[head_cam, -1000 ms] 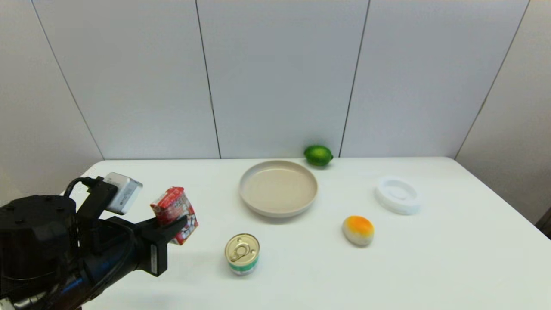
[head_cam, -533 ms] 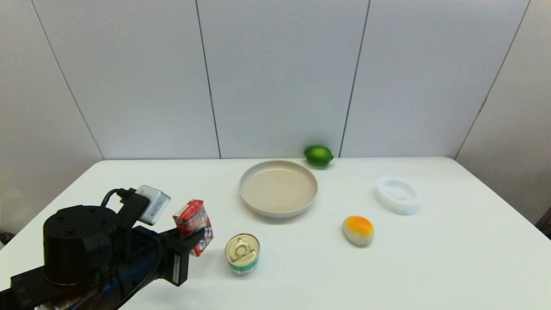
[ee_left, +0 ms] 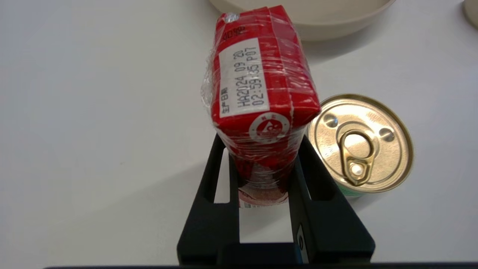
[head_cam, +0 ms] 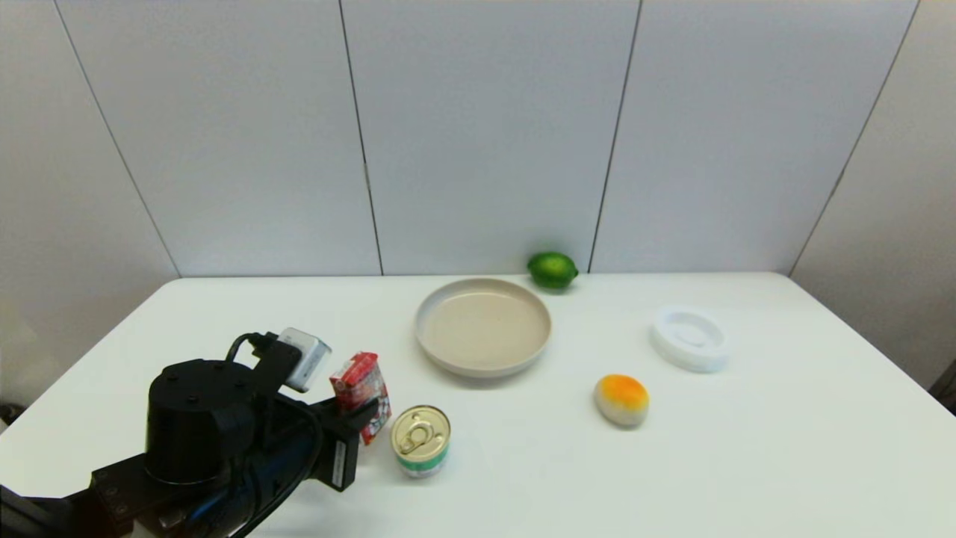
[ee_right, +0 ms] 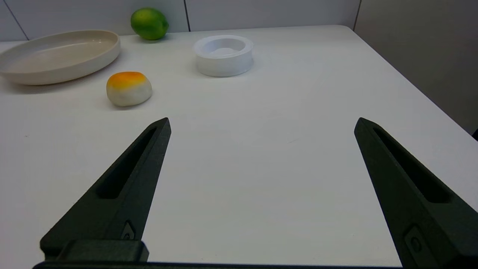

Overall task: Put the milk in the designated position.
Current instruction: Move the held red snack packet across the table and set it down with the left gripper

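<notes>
Tight squeeze beside the can, open table to the right.

The milk (head_cam: 361, 394) is held in the left gripper (head_cam: 364, 413), just beside the can (head_cam: 420, 440), and almost no gap is seen between them. The plate (head_cam: 483, 326) blocks the way just beyond. Bare table (head_cam: 784, 448) is seen in front of the wide-open right gripper (ee_right: 261, 127); only the orange-topped lump (head_cam: 621, 399), white ring (head_cam: 689, 338) and lime (head_cam: 552, 270) are met farther back.

Milk (head_cam: 361, 388) just left of tin can (head_cam: 420, 440).
</notes>
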Tool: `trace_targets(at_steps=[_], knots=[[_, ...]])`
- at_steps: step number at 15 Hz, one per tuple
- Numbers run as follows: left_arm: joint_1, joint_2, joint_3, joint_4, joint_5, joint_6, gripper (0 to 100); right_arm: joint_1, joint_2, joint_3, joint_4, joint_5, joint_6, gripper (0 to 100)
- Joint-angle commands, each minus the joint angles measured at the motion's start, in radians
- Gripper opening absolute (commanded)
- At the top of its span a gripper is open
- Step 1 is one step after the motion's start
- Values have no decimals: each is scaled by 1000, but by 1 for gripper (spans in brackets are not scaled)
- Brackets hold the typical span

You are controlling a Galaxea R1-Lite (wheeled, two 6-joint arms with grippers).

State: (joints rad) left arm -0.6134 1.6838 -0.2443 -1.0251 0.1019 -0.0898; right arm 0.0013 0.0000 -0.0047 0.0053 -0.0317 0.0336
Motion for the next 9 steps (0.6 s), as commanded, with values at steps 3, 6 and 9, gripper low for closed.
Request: trace_targets(at_steps=[3,6,9], knots=[[0,37,2,-6,45,-1,0,0,0,0,-1,-1,0,100],[1,36,3,-6,70,-1,0,0,0,0,-1,-1,0,100],[1,33,3,-7,70,-2,0,0,0,0,-1,-1,0,100]])
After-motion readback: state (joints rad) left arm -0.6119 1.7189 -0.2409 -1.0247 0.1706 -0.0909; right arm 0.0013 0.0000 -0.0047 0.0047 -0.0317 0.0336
